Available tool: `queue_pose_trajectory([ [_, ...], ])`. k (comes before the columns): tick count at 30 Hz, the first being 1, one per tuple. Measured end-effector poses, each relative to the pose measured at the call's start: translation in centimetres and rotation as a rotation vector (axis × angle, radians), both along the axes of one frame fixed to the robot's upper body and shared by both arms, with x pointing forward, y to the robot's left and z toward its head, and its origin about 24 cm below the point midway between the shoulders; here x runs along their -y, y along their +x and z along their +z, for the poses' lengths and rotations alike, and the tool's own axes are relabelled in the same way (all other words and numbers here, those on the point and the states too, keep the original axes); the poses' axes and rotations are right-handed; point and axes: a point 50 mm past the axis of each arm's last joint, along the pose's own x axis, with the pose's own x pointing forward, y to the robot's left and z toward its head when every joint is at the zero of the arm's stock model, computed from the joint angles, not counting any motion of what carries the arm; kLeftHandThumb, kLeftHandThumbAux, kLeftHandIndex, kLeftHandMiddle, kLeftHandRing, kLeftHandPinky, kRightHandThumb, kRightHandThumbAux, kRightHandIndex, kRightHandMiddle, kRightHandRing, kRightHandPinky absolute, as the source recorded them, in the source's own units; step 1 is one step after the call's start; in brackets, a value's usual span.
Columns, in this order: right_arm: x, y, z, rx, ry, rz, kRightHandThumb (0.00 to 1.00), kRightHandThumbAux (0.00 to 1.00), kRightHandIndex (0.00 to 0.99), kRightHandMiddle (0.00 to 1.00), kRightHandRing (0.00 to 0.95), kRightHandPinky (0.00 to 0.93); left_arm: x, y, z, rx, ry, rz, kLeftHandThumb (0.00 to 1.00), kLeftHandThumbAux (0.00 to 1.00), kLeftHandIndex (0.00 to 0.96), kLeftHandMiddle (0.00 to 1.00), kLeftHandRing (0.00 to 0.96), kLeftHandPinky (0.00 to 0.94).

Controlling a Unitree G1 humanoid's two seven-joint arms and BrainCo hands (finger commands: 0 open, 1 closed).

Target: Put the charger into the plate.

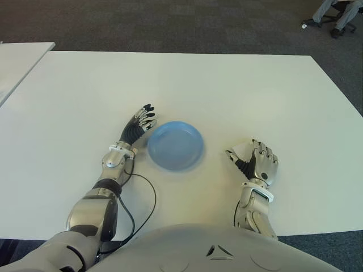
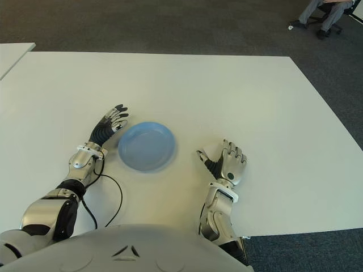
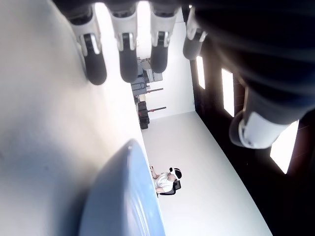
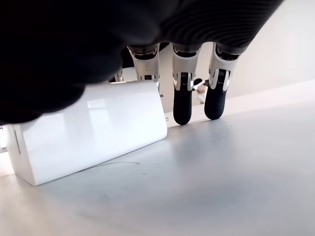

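The white charger (image 4: 93,130) lies on the white table (image 1: 227,90) under the right hand (image 1: 258,162), whose fingers (image 4: 183,98) curl down over it with tips at the tabletop, though whether they actually clamp it cannot be told. The blue plate (image 1: 176,145) sits well left of that hand with bare table between them, and the left hand (image 1: 139,126) shows just beside the plate's left rim, fingers stretched out and holding nothing. Wide bare tabletop runs beyond the plate to the far edge, while the right hand is nearer the front edge.
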Motion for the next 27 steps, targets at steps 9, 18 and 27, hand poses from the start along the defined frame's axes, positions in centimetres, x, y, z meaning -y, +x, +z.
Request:
queue_pose_trajectory([
  [9, 0.14, -0.1, 0.01, -0.01, -0.001, 0.01, 0.313, 0.326, 0.35, 0.532, 0.545, 0.619, -0.08, -0.03, 0.02, 0.002, -0.006, 0.006, 0.191, 0.558, 0.017, 0.125, 0.163, 0.217],
  [18, 0.28, 0.01, 0.29, 0.033, 0.018, 0.0, 0.694, 0.673, 0.441, 0.782, 0.78, 0.836, -0.26, -0.1, 0.05, 0.006, -0.021, 0.019, 0.176, 0.561, 0.028, 0.122, 0.152, 0.198],
  [27, -0.05, -0.24, 0.34, 0.098, 0.054, -0.025, 0.741, 0.707, 0.441, 0.838, 0.834, 0.859, -0.39, -0.22, 0.13, 0.019, -0.041, 0.04, 0.145, 0.569, 0.038, 0.123, 0.148, 0.196],
])
